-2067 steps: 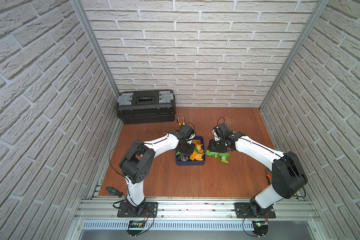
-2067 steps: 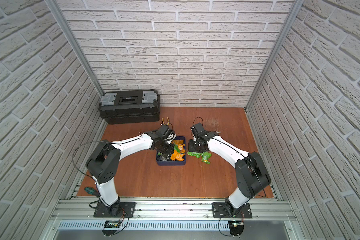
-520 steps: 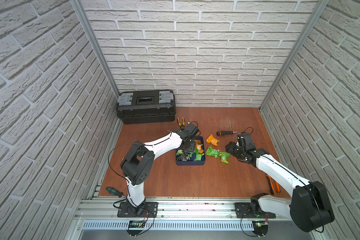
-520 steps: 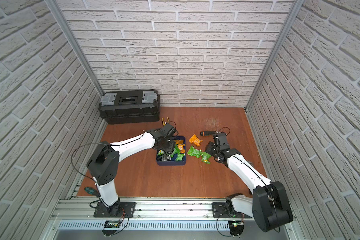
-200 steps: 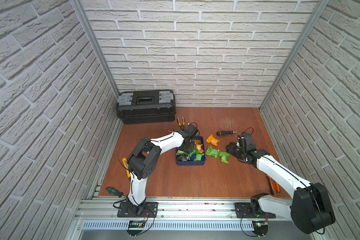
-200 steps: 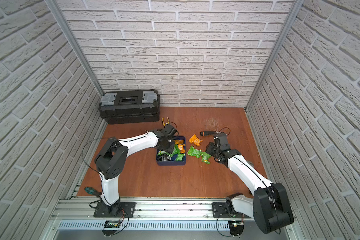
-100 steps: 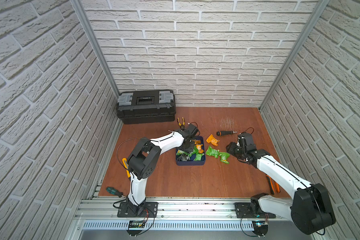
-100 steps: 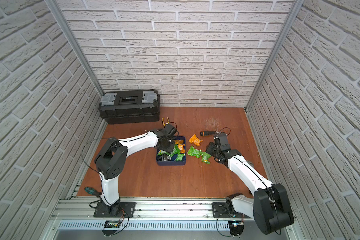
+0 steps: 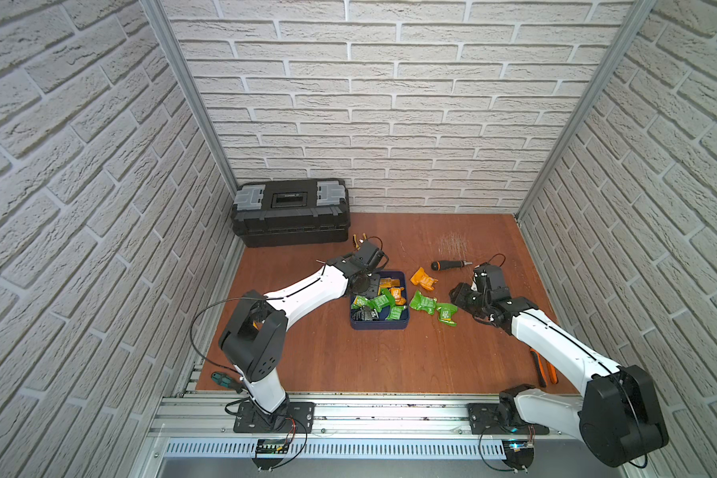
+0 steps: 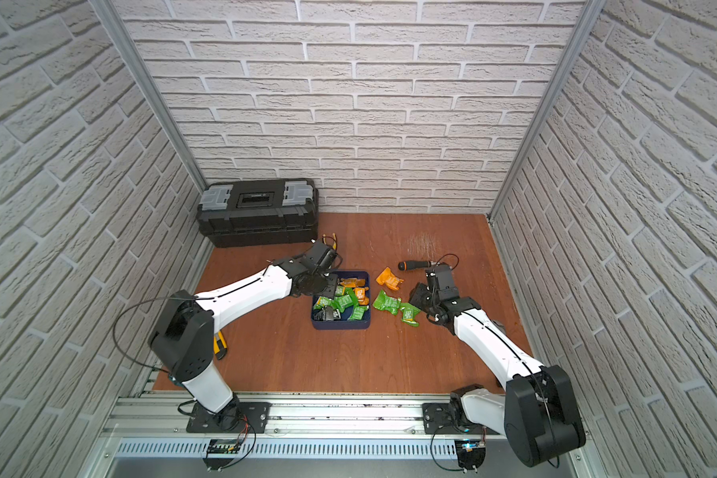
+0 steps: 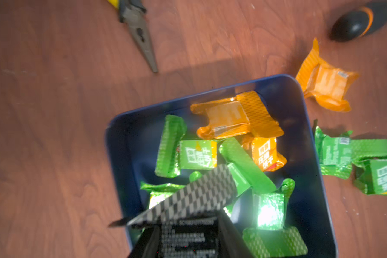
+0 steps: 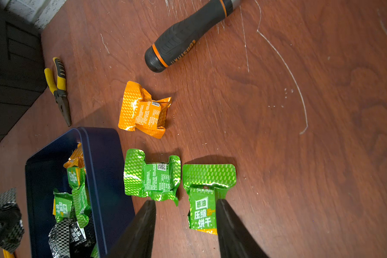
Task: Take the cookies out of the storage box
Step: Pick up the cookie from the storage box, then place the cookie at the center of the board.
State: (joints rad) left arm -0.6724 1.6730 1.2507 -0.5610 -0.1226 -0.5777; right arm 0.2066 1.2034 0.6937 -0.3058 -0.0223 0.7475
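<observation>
Looks like a robot test cell dressed up as a workshop: fake white brick panels [image 9: 390,103], aluminium rail [image 9: 369,418] with arms [image 9: 307,291] bolted on, black toolbox [image 9: 290,211], screwdriver [image 9: 448,264] lying around.

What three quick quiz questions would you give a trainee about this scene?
1. How many packets lie outside the box?
2. True or false: the screwdriver lies inside the box.
3. The left end effector holds a packet of which colour: A green, B orange, C black?

Key
1. Three.
2. False.
3. C, the black packet.
</observation>
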